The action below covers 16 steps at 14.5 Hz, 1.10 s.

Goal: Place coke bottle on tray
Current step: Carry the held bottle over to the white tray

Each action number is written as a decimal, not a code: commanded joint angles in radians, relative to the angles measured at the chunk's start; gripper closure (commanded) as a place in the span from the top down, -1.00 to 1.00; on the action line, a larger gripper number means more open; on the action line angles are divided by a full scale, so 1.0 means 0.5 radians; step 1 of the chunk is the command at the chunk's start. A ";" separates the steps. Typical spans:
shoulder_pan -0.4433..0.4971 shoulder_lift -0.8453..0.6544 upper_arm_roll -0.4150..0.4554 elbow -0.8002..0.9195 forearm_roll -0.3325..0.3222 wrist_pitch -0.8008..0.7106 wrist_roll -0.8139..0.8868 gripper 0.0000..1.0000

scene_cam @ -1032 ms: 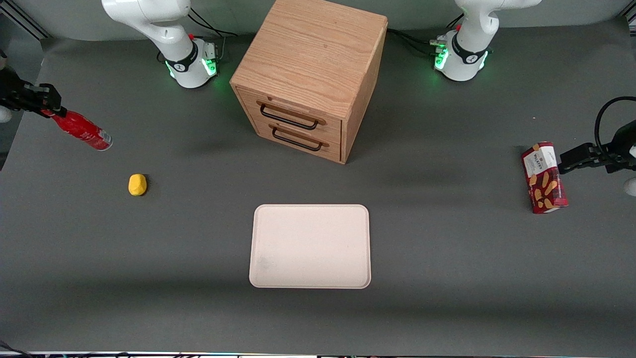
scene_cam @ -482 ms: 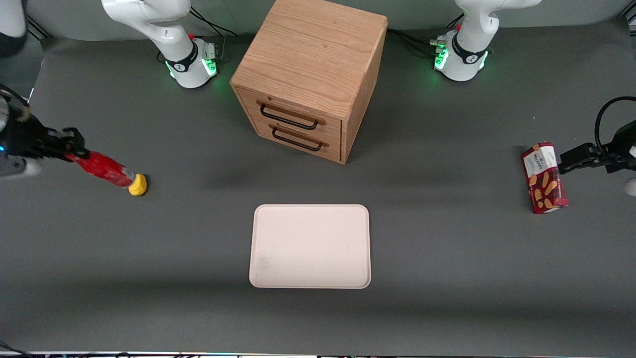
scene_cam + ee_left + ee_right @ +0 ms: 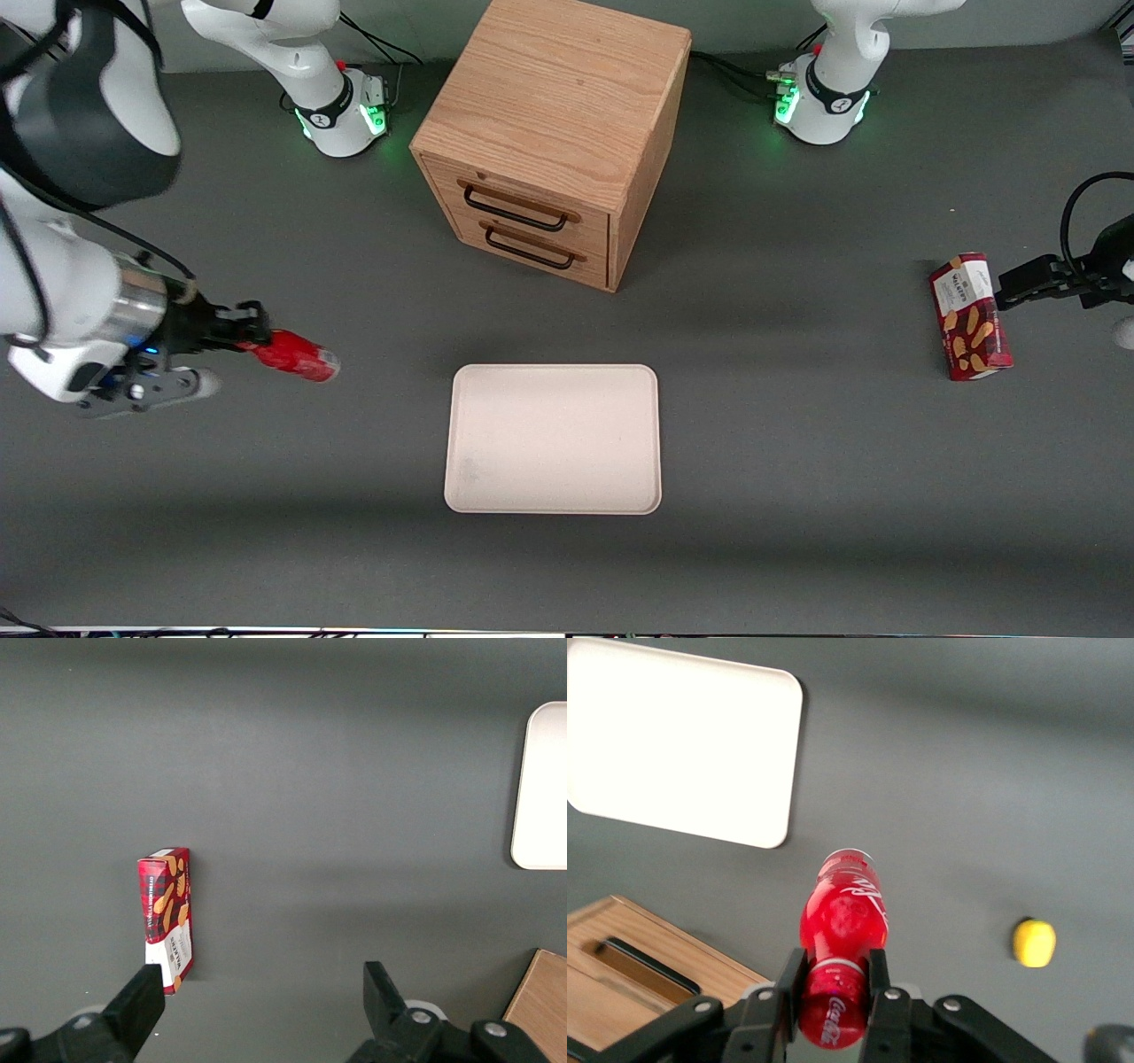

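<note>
1. While the gripper hangs above the grey table, its fingers are clamped on the neck of the coke bottle (the silvery base points toward the tray).
2. The tray lies flat, well apart from the bottle, with the wooden cabinet at its twelve o'clock.
3. A yellow lump sits on the table near the bottle.

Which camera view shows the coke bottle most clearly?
The right wrist view: the coke bottle is at the lower middle, its neck clamped in the gripper. The front view shows it small, short of the tray. The left wrist view misses it.
</note>
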 commanded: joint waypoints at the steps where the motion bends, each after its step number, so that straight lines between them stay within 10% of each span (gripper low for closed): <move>1: 0.226 0.158 0.008 0.267 -0.085 -0.044 0.375 -1.00; 6: 0.457 0.297 0.008 0.326 -0.135 0.118 0.903 -1.00; 16: 0.500 0.554 0.014 0.289 -0.331 0.535 0.929 -1.00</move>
